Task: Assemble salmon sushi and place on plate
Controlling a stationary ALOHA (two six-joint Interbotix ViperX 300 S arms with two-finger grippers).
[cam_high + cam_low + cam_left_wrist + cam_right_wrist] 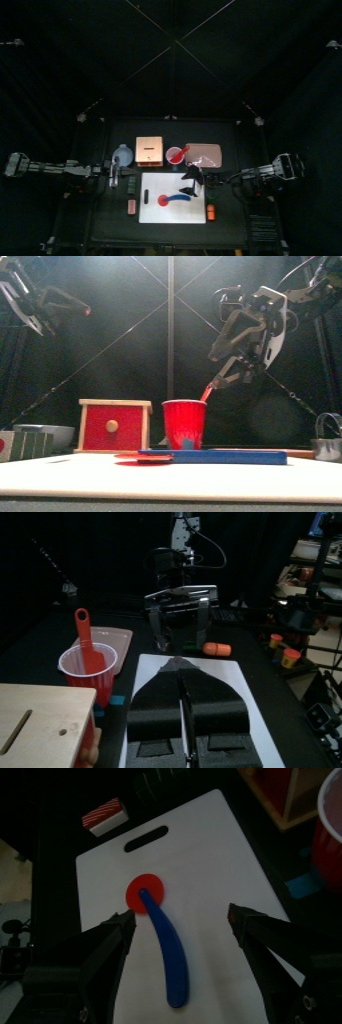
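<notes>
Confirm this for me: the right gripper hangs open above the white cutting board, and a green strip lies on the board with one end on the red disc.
Not quite: the strip is blue, not green, as the right wrist view shows. The rest holds: the right gripper hangs open above the white cutting board, and one end of the strip lies on the red disc.

Layout around the cutting board

The cutting board [175, 195] lies on the surface [100, 225]; on it a disc [147, 890] touches the end of a long strip [171, 958]. Behind the board stand a cup [185, 423] holding a paddle [84, 638], and left of the cup a wooden box [114, 426]. A small block [103, 814] lies off the board's left edge.
</notes>
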